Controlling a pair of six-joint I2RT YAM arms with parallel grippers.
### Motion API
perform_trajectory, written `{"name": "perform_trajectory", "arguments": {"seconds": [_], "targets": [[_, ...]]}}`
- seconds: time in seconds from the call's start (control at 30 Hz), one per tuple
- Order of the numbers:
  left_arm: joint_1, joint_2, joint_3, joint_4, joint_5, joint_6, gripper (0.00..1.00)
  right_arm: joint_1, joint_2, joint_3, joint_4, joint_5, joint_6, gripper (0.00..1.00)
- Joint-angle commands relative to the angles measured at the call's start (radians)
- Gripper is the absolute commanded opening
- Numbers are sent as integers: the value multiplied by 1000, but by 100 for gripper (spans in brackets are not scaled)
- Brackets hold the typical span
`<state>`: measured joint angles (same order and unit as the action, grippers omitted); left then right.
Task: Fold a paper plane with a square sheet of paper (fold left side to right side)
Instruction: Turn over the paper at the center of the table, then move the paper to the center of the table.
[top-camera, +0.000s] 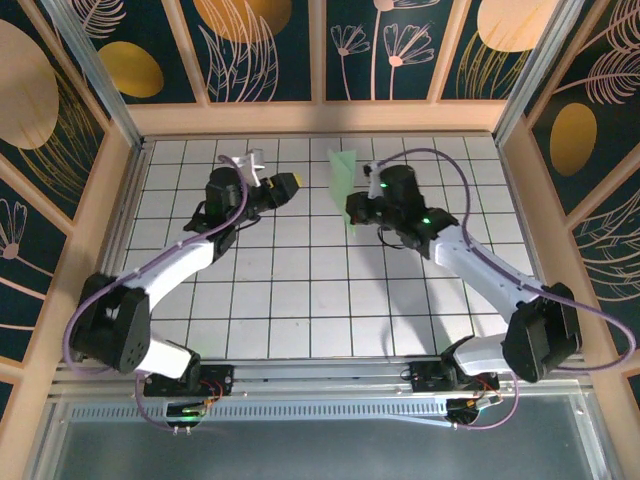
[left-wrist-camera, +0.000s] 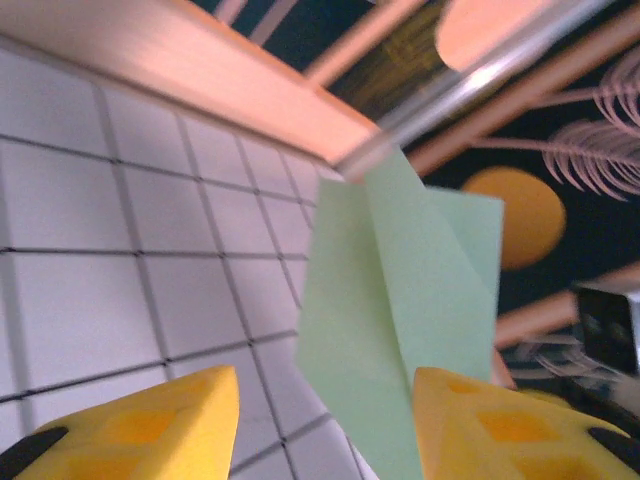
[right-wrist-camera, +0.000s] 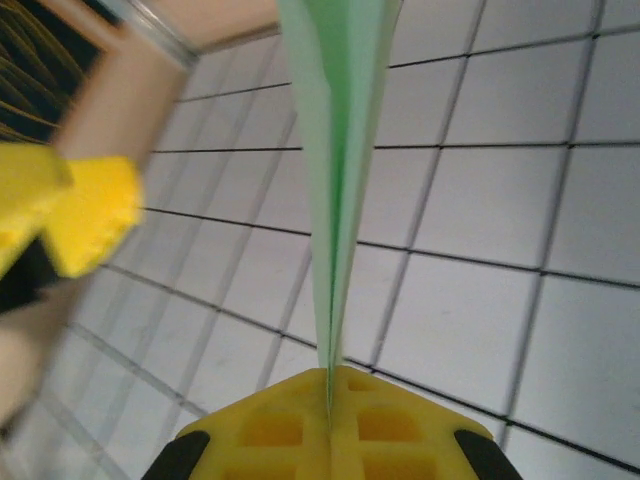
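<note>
The paper plane (top-camera: 342, 185) is a folded, pale-green, narrow piece held upright above the white grid table (top-camera: 300, 290). My right gripper (top-camera: 358, 212) is shut on its lower edge. In the right wrist view the plane's folded layers (right-wrist-camera: 340, 150) rise edge-on from the closed yellow jaws of that gripper (right-wrist-camera: 330, 385). My left gripper (top-camera: 290, 185) is just left of the plane and stands open. In the left wrist view the plane (left-wrist-camera: 400, 300) hangs beyond the spread yellow fingers of my left gripper (left-wrist-camera: 322, 400), close to the right-hand one. The left gripper's yellow fingers (right-wrist-camera: 85, 210) also appear in the right wrist view.
A wooden rim (top-camera: 320, 118) with dark floral panels behind it closes the table at the back and on both sides. Aluminium posts (top-camera: 95, 65) stand at the back corners. Both arms reach toward the far middle, and bare grid tiles lie in front of them.
</note>
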<state>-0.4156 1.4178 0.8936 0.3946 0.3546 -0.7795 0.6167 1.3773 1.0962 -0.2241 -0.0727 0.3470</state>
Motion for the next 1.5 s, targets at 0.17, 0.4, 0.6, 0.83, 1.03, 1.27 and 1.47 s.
{"name": "perform_trajectory", "arguments": {"seconds": [0.17, 0.4, 0.6, 0.83, 1.03, 1.27, 1.47], "targets": [[3, -204, -69, -222, -447, 141, 56, 256, 449, 319, -648, 950, -27, 0], [5, -272, -105, -252, -555, 135, 59, 327, 667, 417, -724, 1004, 49, 6], [6, -246, -99, -259, -526, 124, 59, 335, 714, 414, -647, 847, 23, 27], [6, -215, -81, -257, -480, 116, 61, 307, 597, 332, -471, 540, 26, 67], [9, -193, -71, -251, -427, 98, 66, 204, 387, 190, -333, 334, 68, 91], [9, -66, -52, -197, -218, 34, 67, -25, 125, -31, -157, 182, 126, 99], [-45, 115, -17, -117, -40, -60, 65, -240, -26, -248, 57, 1, 243, 99]]}}
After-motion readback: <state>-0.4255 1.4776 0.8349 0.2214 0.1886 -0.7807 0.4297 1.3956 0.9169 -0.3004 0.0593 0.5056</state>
